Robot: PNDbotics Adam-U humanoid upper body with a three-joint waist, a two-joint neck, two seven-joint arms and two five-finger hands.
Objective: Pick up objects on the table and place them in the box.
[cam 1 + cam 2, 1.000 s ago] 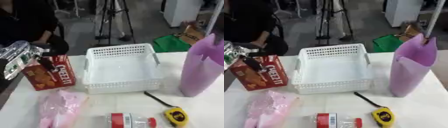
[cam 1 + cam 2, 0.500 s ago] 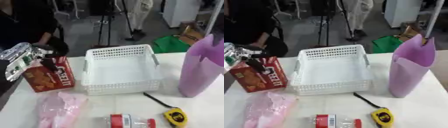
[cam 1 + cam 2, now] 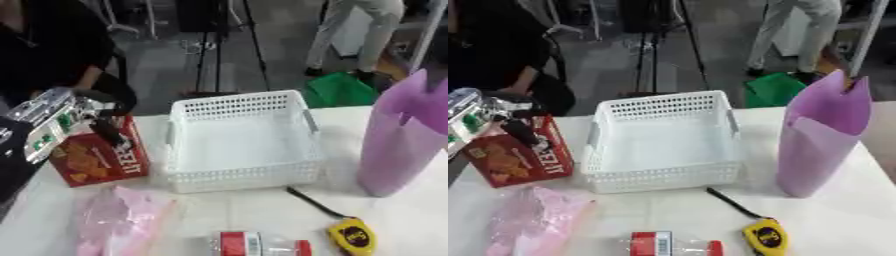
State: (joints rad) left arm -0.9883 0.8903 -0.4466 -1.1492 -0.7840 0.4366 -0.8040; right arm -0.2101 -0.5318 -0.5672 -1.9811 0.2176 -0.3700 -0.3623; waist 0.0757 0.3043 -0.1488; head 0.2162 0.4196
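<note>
Left hand: my left hand (image 3: 83, 107) sits at the top of the red cracker box (image 3: 98, 156), on the left side of the table (image 3: 411, 220). I judge I am taking the box from above because it stands tilted on its lower edge, and its top is the easiest part to reach.
Fingers: a dark finger (image 3: 107, 132) lies down the box's front face, the rest bunch at its top edge. They look curled round that edge, so I take the hand as closed on the box, though the far side of the grip is hidden.
Right hand: I see it in neither view.
Box to fill: the white basket (image 3: 241, 175) stands just right of the cracker box, empty, near the table's middle. It is a short carry rightward.
Other things waiting: a pink plastic bag (image 3: 114, 222) near left, a small bottle with a red label (image 3: 255, 245) at the near edge, a yellow tape measure (image 3: 353, 237) to its right with its dark strap running toward the basket.
Tall purple bag: the purple bag (image 3: 820, 137) stands upright at the right, well apart from my working hand.
</note>
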